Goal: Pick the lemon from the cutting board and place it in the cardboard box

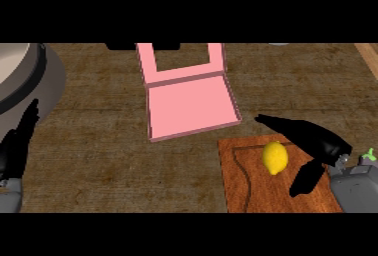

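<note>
So, head view only: we're looking steeply down at a brown desk [88, 150]. The lemon [275, 157] is lying on the wooden cutting board [251, 192], toward its upper middle, w/ nothing gripping it. Our right hand [314, 140] is coming in from the lower right and hovering around the lemon: fingers [277, 121] are stretching out straight past the lemon's upper right side, thumb [306, 180] is hanging down to the lemon's right, so the hand is spread wide & holding nothing. We can't tell whether any part is touching the fruit.

The pink box [193, 112] is sitting on the desk just above the board's top left corner, its flap [181, 60] lying open toward the top edge. It's apart from the lemon.

Our left hand [16, 150] is showing at the left edge, fingers straight & pointing up, resting, holding nothing. A grey round vessel [29, 75] is sitting in the upper left corner, near that hand.
</note>
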### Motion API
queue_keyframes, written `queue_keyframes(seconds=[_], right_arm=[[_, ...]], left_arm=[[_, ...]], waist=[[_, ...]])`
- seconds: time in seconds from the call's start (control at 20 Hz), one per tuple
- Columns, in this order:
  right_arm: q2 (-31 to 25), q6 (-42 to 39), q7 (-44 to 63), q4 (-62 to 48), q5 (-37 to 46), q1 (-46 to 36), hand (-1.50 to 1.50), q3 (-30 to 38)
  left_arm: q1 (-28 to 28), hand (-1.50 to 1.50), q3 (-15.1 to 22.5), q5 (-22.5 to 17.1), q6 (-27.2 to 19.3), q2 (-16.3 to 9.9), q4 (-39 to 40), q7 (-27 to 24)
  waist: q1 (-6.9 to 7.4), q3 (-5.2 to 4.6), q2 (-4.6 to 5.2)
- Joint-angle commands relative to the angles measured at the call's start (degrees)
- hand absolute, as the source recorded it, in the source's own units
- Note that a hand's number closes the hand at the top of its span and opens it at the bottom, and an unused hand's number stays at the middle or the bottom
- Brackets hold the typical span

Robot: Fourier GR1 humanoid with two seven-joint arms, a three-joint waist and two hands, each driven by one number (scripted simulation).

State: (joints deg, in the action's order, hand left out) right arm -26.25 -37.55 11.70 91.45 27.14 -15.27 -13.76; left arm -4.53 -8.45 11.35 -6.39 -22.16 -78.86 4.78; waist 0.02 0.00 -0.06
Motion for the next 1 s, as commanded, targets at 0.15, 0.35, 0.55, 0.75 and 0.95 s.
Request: queue_keyframes(seconds=[0.15, 0.35, 0.55, 0.75, 0.95], right_arm=[[1.7, -2.7, 1.2, -2.7, 5.4, -0.2, -1.5, -1.2], [5.1, -4.9, 7.2, -2.3, 7.1, -0.9, -1.5, -1.0], [9.1, 1.2, 3.9, -11.2, 12.2, -2.8, -1.5, -2.7], [5.5, 11.1, -3.7, -8.7, 19.3, 1.2, 1.5, -4.5], [8.5, 15.3, -4.0, -12.5, 22.8, -2.5, 1.5, -3.4]], left_arm=[[0.8, 0.0, -2.2, 0.3, 1.6, -0.3, 1.7, -3.3], [-0.9, 0.0, -2.0, 1.4, 2.1, 0.0, 0.7, -1.2], [0.6, 0.0, -0.7, 3.7, -0.9, 3.7, 3.5, -4.3], [-1.9, 0.0, -2.5, 1.9, 2.2, 1.2, 2.1, -1.8], [-1.6, 0.0, -3.8, 1.6, 3.3, 0.5, 1.4, -0.9]], waist=[[0.28, -0.01, 0.1], [0.22, -0.01, 0.07], [0.4, 0.0, 0.16], [0.09, 0.03, 0.12], [0.22, 0.01, 0.08]])
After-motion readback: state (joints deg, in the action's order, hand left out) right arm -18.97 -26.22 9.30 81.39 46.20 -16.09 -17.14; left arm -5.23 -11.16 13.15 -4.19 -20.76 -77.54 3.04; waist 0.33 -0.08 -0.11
